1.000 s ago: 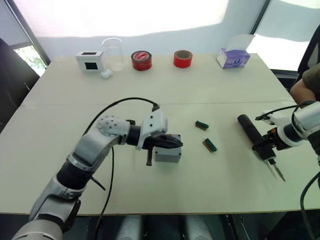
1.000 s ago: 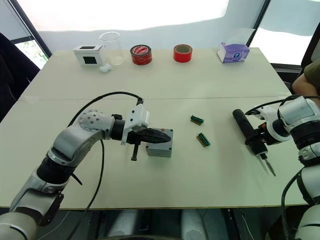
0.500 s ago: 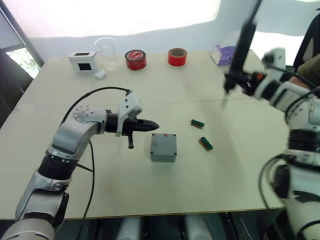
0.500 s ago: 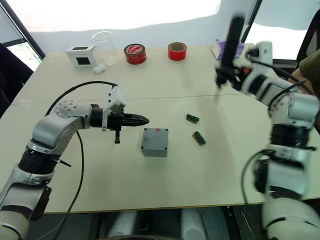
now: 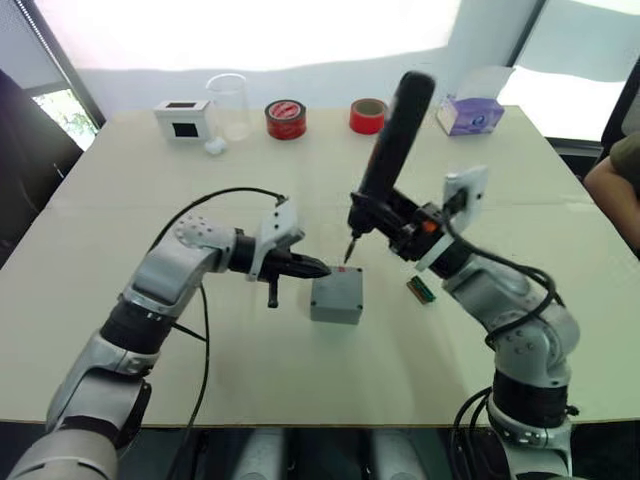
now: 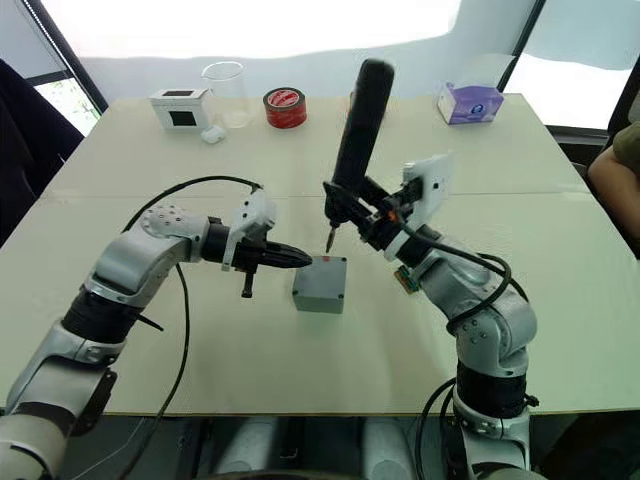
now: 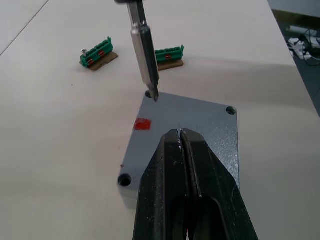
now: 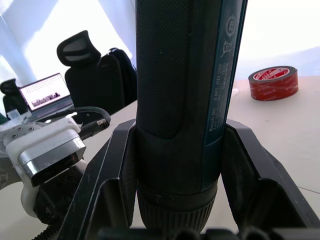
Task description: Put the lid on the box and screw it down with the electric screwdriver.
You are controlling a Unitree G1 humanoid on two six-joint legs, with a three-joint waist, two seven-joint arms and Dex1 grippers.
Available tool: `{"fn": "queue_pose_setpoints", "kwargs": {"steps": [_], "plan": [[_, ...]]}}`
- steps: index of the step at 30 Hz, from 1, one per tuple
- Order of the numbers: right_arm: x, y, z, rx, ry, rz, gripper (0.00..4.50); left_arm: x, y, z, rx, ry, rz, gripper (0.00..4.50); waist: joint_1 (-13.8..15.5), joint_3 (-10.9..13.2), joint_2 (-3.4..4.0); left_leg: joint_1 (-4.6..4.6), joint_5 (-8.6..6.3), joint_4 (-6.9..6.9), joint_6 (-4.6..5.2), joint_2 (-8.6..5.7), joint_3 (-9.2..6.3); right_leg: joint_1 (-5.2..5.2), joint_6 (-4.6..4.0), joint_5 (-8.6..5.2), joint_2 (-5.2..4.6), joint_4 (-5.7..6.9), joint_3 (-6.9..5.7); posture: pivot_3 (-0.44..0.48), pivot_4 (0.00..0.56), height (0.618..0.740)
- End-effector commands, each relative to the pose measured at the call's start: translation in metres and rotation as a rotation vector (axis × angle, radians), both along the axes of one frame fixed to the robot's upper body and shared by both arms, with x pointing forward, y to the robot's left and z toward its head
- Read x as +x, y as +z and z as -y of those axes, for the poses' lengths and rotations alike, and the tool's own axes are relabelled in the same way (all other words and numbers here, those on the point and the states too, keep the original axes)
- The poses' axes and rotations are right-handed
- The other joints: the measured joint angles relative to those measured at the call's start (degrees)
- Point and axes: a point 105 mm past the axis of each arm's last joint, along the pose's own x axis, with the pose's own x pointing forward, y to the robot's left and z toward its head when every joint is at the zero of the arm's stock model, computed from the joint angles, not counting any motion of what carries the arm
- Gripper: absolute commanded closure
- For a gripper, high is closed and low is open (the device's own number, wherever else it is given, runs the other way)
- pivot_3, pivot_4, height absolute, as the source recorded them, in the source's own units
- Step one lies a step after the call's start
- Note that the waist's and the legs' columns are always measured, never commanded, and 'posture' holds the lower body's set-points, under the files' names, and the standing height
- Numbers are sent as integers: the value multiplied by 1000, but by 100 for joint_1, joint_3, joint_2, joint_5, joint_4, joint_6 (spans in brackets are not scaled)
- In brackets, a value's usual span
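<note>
We see the box [image 5: 336, 296] at table [image 5: 150, 330] centre with the lid [image 7: 200, 125] already seated on it, a red mark on top. Our left gripper [image 7: 181, 145], fingers pressed together on nothing, moves above the lid's left side, not touching it. Our right gripper [image 5: 408, 236] clamps the electric screwdriver [image 5: 385, 160], nearly upright, leaning toward 1 o'clock; its bit [image 7: 144, 65] meets the lid's far-right corner screw hole. Two green connectors [image 7: 97, 52] lie beyond, at the box's 3 o'clock.
</note>
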Motion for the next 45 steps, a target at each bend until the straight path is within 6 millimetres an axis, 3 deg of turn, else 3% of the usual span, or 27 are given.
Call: {"fn": "queue_pose_setpoints", "kwargs": {"steps": [1,13,29,33,45], "plan": [[-11,15,-3,-19,0,118,2766,-2,-5,6,17,-19,31,4500,1,0,0,4,0,0,1,0,0,2,0,0,0,-3,0,0,150,740],[-6,-8,4,-135,-37,120,2766,7,-48,4,167,5,73,4500,17,-1,-2,28,-1,0,2,1,0,25,0,-1,0,-8,-1,0,150,740],[1,-58,1,-244,-45,-28,2766,0,-46,7,142,-9,51,4500,12,-38,-39,78,-3,-5,5,5,0,70,-5,-6,0,-11,-1,0,150,740],[6,-77,-2,-272,-66,-99,2766,-1,-49,7,147,-11,46,4500,10,-60,-59,134,-13,-18,16,5,-1,126,-8,-21,-1,-22,-1,0,150,740],[2,-95,-4,-294,-68,-131,2766,-1,-50,6,147,-6,43,4500,16,-155,-92,140,-15,-24,18,7,-8,131,-13,-28,-4,-24,-6,0,150,740]]}}
